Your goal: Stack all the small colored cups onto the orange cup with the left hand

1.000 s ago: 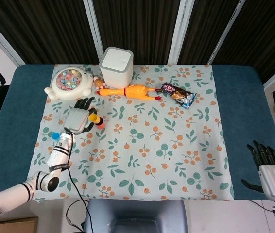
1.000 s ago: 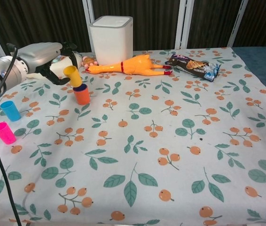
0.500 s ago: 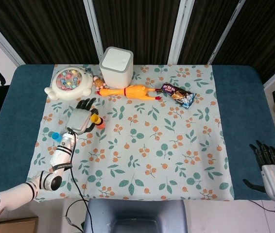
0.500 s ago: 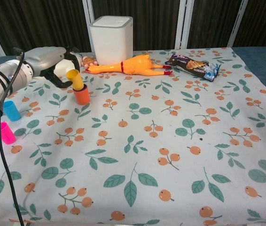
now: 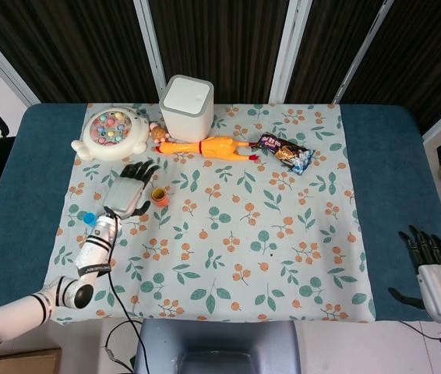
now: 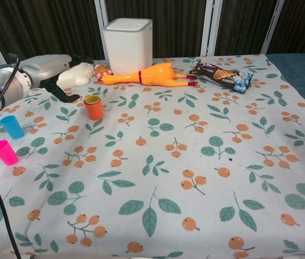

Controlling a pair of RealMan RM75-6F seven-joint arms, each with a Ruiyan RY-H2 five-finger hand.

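The orange cup [image 5: 159,195] [image 6: 94,108] stands on the flowered cloth with a yellow cup [image 6: 92,100] nested inside it, only the yellow rim showing. My left hand [image 5: 127,191] [image 6: 49,69] hovers just left of the stack, fingers spread, holding nothing. A blue cup [image 5: 89,218] [image 6: 12,127] and a pink cup [image 6: 5,152] stand apart near the cloth's left edge; in the head view my forearm hides the pink one. My right hand [image 5: 435,269] hovers at the table's right front corner, fingers apart and empty.
Behind the stack stand a white box [image 5: 186,107] [image 6: 127,44], a rubber chicken [image 5: 209,146] [image 6: 147,74], a snack packet [image 5: 284,152] [image 6: 220,75] and a round toy game [image 5: 111,134]. A small doll [image 5: 158,132] lies by the box.
The left hand held the yellow cup over the orange cup; it has let go, the yellow cup now sits inside, and the hand has stayed beside the cups.
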